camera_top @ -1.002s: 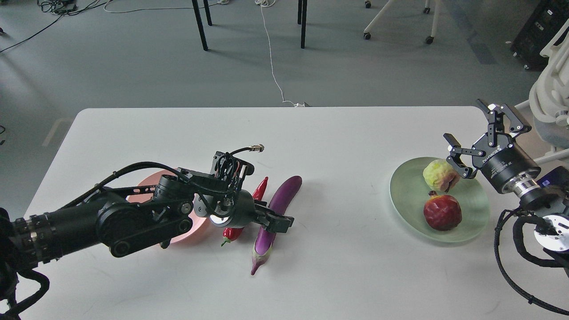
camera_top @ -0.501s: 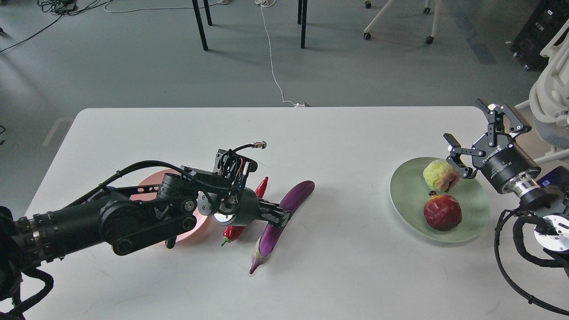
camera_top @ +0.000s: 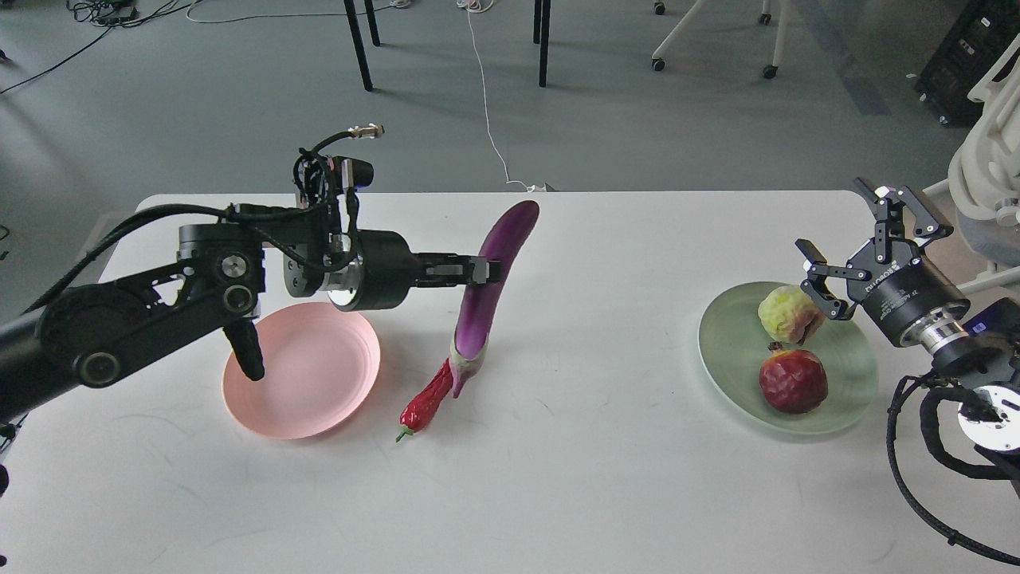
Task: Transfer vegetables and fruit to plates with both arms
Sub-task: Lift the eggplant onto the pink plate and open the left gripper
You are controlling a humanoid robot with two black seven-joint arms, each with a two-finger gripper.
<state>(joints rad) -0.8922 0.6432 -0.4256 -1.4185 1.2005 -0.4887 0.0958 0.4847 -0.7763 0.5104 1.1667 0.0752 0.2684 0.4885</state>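
My left gripper (camera_top: 488,269) is shut on the purple eggplant (camera_top: 488,295) and holds it lifted above the table, roughly level, pale stem end toward the near side. The red chili pepper (camera_top: 425,404) lies on the table just below the eggplant's stem end, right of the empty pale pink plate (camera_top: 301,371). The pale green plate (camera_top: 845,375) at the right holds the yellow-green fruit (camera_top: 787,313) and the dark red pomegranate (camera_top: 793,380). My right gripper (camera_top: 857,243) is open and empty, above the green plate's far right edge, one finger close to the yellow-green fruit.
The white table (camera_top: 606,478) ends at a far edge, with grey floor, a white cable (camera_top: 488,112) and chair legs (camera_top: 360,48) beyond. A white chair (camera_top: 988,183) stands past the table's right end.
My left gripper closed on the eggplant and lifted it up and toward the far side, keeping it roughly level. The pink plate is now uncovered. The right arm has not moved.
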